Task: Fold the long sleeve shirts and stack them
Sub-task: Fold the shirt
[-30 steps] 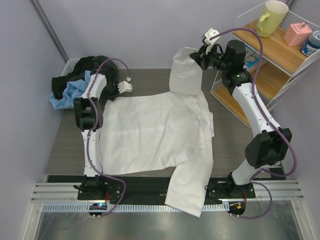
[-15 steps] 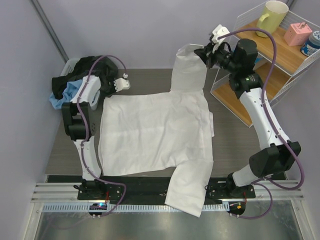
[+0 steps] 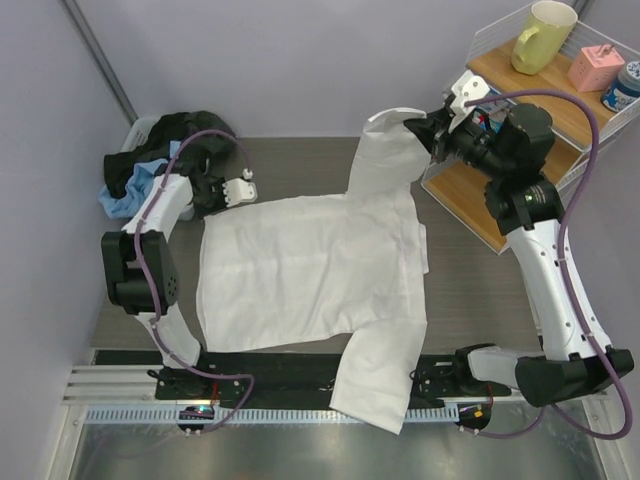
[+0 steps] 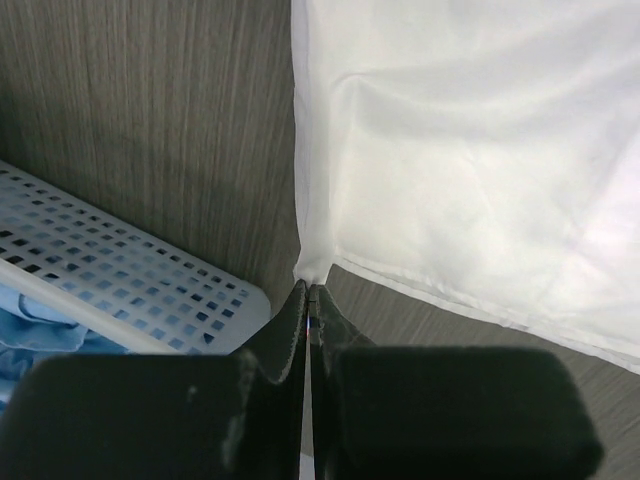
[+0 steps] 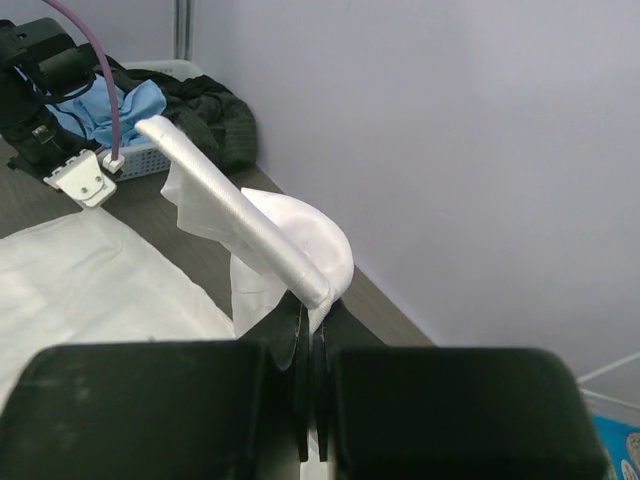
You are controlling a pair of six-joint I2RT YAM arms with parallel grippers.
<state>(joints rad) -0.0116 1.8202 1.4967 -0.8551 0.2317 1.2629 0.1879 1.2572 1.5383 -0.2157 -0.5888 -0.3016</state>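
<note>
A white long sleeve shirt [image 3: 310, 265] lies spread flat across the table. My left gripper [image 3: 218, 200] is at its back left corner, low over the table. In the left wrist view that gripper [image 4: 308, 290] is shut on the tip of the shirt's corner [image 4: 312, 265]. My right gripper [image 3: 425, 126] is raised at the back right, shut on the end of one sleeve [image 3: 385, 150], which hangs from it in a stretched fold. In the right wrist view the rolled sleeve edge [image 5: 240, 225] runs up and left from the shut jaws [image 5: 312, 312].
A white basket [image 3: 140, 135] of dark and blue clothes stands at the back left, right beside the left gripper. A wire shelf [image 3: 588, 129] with a yellow mug [image 3: 542, 35] stands close behind the right arm. The other sleeve [image 3: 380, 375] hangs over the near edge.
The right gripper has moved right and toward the shelf, drawing the lifted sleeve out. The left arm's elbow has swung left while its gripper keeps the shirt's corner.
</note>
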